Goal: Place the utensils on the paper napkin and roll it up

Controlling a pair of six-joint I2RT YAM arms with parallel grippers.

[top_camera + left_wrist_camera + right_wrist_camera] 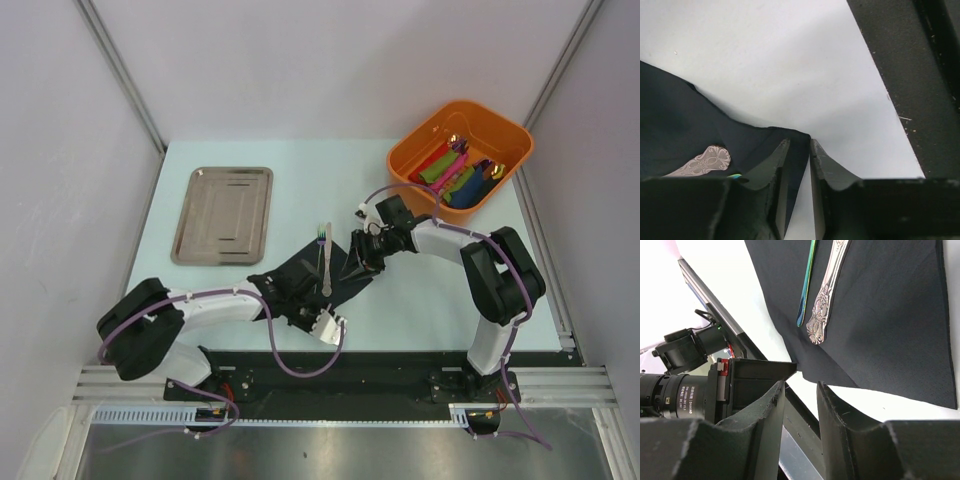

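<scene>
Between fingers of left hand point(799, 146), narrowly parted: raised corner of napkin point(680, 125); firm clamp unclear. Beside it, utensils point(702, 162) mostly hidden behind finger. Right hand point(800, 386) spread, empty, above napkin edge. Utensils lie side by side on napkin on table point(790, 60), tops cut off.

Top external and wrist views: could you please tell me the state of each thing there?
paper napkin: mostly flat, one corner lifted.
utensils: lying on the napkin, side by side.
left gripper: jaws narrow around that corner; grip unclear.
right gripper: open, holding nothing.
steel tray: flat, apart from the napkin.
orange bin: upright, holding coloured rolls.
</scene>
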